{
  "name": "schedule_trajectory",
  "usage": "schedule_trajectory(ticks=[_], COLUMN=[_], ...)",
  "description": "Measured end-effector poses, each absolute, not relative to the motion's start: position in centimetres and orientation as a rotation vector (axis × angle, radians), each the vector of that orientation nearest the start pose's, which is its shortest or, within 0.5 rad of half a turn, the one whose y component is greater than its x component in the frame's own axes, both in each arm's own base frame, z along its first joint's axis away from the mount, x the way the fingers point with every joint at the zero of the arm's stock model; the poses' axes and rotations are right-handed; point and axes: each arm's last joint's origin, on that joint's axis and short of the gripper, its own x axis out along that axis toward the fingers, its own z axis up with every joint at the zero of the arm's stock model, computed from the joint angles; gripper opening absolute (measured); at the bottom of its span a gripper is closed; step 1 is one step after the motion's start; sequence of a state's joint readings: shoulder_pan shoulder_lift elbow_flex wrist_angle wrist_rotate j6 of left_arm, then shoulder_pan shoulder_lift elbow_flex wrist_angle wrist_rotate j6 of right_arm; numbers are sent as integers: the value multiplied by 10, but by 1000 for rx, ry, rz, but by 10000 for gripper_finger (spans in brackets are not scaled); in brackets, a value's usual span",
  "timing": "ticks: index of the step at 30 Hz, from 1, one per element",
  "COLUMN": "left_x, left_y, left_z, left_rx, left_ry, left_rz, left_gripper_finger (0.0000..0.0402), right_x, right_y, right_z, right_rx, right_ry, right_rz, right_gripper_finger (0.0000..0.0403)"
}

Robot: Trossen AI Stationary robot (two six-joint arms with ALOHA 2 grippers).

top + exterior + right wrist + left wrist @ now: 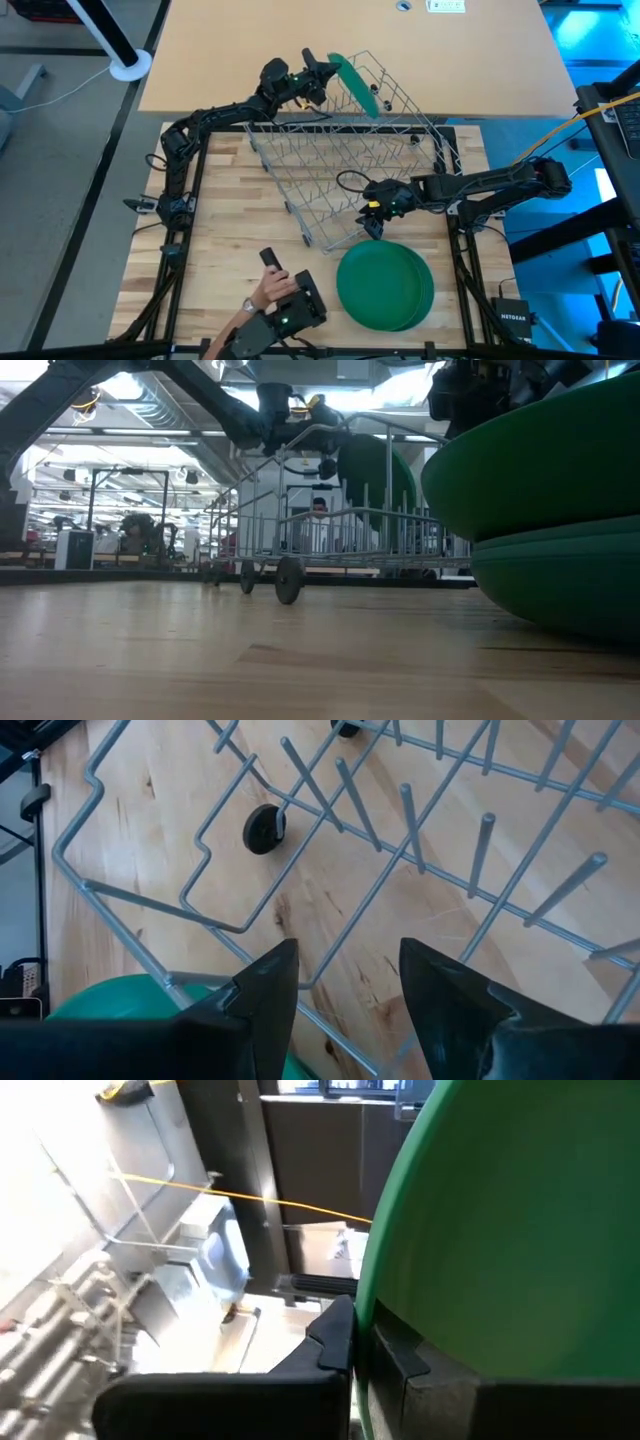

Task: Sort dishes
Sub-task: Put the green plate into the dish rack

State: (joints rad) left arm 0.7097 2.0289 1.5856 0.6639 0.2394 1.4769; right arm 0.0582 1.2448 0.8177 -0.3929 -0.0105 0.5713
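My left gripper is shut on a dark-green plate, held on edge over the far end of the silver wire rack. The plate also shows in the low view. Two or more green plates lie stacked on the table near the front edge, the top one tilted on the one below. My right gripper is open and empty. It hovers over the rack's near edge, pointing down at the wires. My left gripper pinches the plate's rim between its two fingers, one on each face. The fingers come about level from the table's left. The plate stands on edge, slightly tilted, above the rack's far end. Whether its lower edge touches the wires, I cannot tell.
A person's hand holds a black device at the table's near edge, left of the plate stack. The rack stands on small black wheels and has upright tines. Bare wood lies left of the rack.
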Motion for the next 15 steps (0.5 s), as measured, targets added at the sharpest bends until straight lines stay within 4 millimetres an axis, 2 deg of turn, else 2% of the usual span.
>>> schedule_trajectory(ticks=[4,9,15], left_x=[368,368,368], left_y=[307,307,307], left_z=[301,288,283], left_rx=[1466,1451,1429], left_ry=[255,365,389], left_rz=[460,364,339], left_gripper_finger=[0,0,16], right_x=[249,248,248], right_y=[15,15,15], right_z=[236,235,235], right_rx=[518,515,515], right_ry=[816,823,826], right_rz=[-172,-172,-172], right_gripper_finger=[179,179,179])
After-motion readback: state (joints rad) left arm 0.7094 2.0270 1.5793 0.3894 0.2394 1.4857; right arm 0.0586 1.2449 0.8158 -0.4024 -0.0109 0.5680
